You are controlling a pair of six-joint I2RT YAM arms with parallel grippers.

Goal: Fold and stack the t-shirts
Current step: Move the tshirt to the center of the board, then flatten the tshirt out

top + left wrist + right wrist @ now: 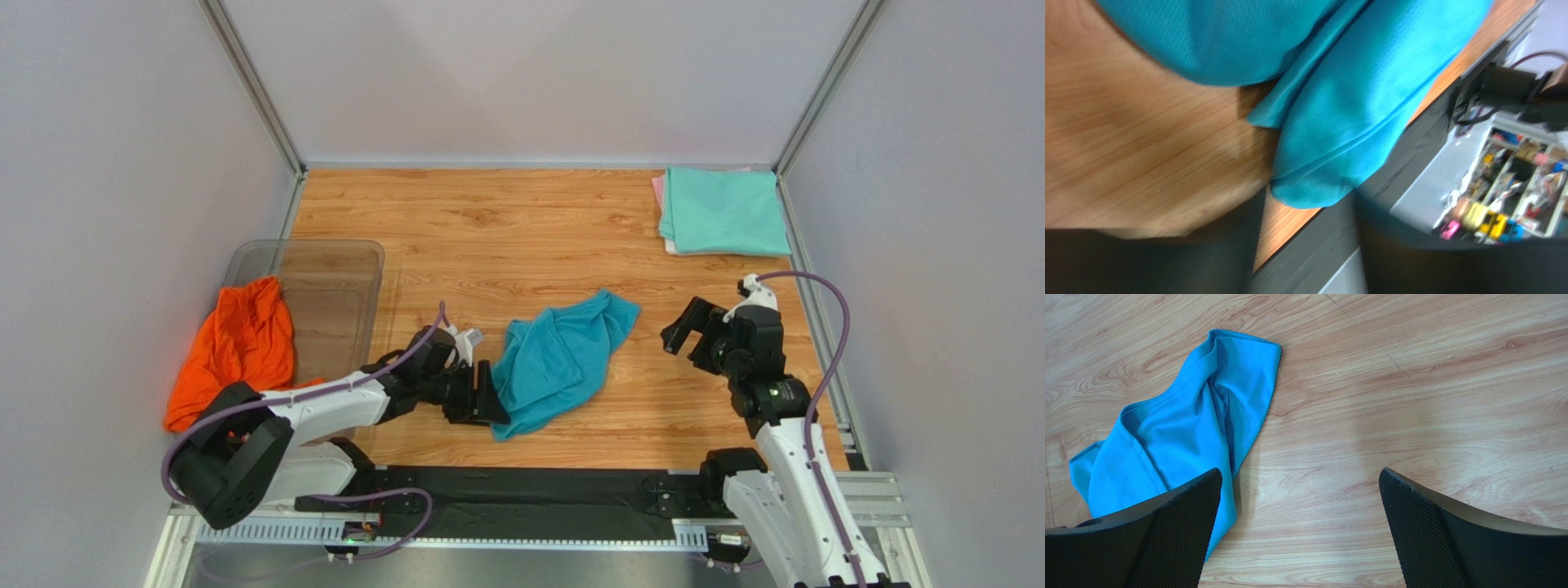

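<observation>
The teal-blue t-shirt (558, 355) lies crumpled on the wooden table's middle. My left gripper (481, 398) is low at the shirt's near left edge. In the blurred left wrist view the jaws stand open (1309, 245), with the shirt's near corner (1315, 184) just ahead of them and nothing held. My right gripper (693, 328) is open and empty above bare wood to the right of the shirt (1186, 429), its fingers (1438, 533) wide apart. The orange t-shirt (239, 343) hangs over the tub. The mint green t-shirt (724, 211) lies folded at the back right on the pale pink one (660, 196).
A clear plastic tub (325, 288) stands at the left, by the left arm. Grey walls close the table on three sides. A black rail (528, 496) runs along the near edge.
</observation>
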